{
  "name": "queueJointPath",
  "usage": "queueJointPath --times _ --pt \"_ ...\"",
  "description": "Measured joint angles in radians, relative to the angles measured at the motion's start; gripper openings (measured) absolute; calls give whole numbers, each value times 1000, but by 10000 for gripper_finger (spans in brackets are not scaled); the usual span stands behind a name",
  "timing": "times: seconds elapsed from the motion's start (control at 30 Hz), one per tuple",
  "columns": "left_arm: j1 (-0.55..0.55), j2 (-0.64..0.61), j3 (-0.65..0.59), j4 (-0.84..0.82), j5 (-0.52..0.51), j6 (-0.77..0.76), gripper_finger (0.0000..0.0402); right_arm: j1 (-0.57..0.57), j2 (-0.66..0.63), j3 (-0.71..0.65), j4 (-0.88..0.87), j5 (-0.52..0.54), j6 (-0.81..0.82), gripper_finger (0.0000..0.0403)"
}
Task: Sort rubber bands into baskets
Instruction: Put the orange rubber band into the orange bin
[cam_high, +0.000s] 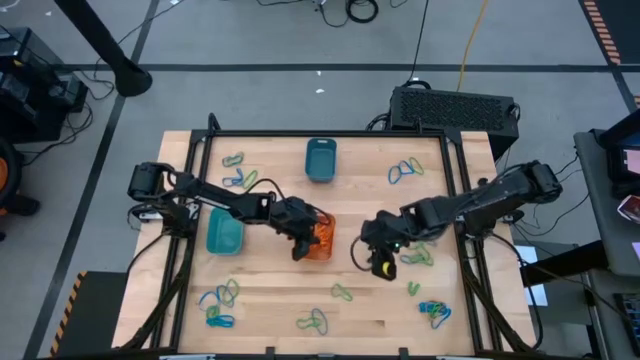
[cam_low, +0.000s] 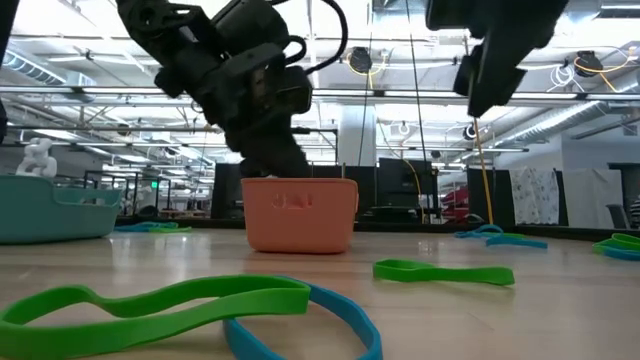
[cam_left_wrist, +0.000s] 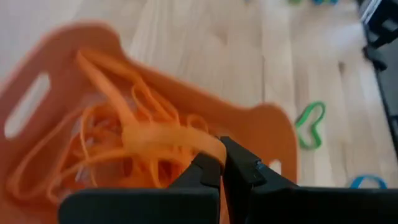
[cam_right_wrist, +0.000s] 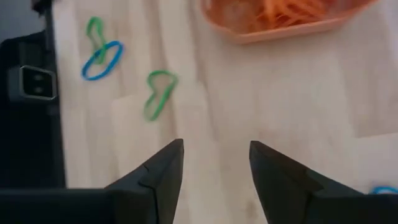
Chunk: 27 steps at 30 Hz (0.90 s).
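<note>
The orange basket (cam_high: 320, 240) stands mid-table and holds several orange rubber bands (cam_left_wrist: 106, 143). My left gripper (cam_left_wrist: 219, 152) hangs over its near rim (cam_high: 300, 245), shut on one orange rubber band (cam_left_wrist: 168, 134). Just right of the basket, my right gripper (cam_right_wrist: 214, 149) hangs open above bare wood (cam_high: 372, 258), nothing between its fingers. The turquoise basket (cam_high: 225, 232) stands left of the orange one, and the dark teal basket (cam_high: 320, 160) at the far middle. Loose green and blue rubber bands (cam_right_wrist: 158, 93) lie flat on the table. My left gripper pinches one end of the orange rubber band (cam_left_wrist: 208, 144) between its two fingertips. The fingers slant down from the table's left over the basket. From the fingertips the band runs down into the basket among the other orange bands.
Green and blue bands lie in clusters at the far left (cam_high: 238, 172), far right (cam_high: 405, 170), near left (cam_high: 218, 300), near middle (cam_high: 315, 320) and near right (cam_high: 435, 312). A green band (cam_low: 440, 271) lies near the orange basket (cam_low: 300, 213). A black frame (cam_high: 330, 133) borders the table.
</note>
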Motion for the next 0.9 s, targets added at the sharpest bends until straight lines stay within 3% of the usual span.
queueJointPath --times 0.13,0.5,0.7,0.9 --pt "-3 0 -1 5 38 28 24 45 0 0 11 0 66 172" --pt "3 -6 15 -65 60 58 135 141 0 0 -7 -32 262 171" --pt "22 -38 115 -311 60 122 145 163 0 0 -7 -31 279 171" --pt "19 -69 172 -424 60 162 146 180 0 0 -10 -32 330 171"
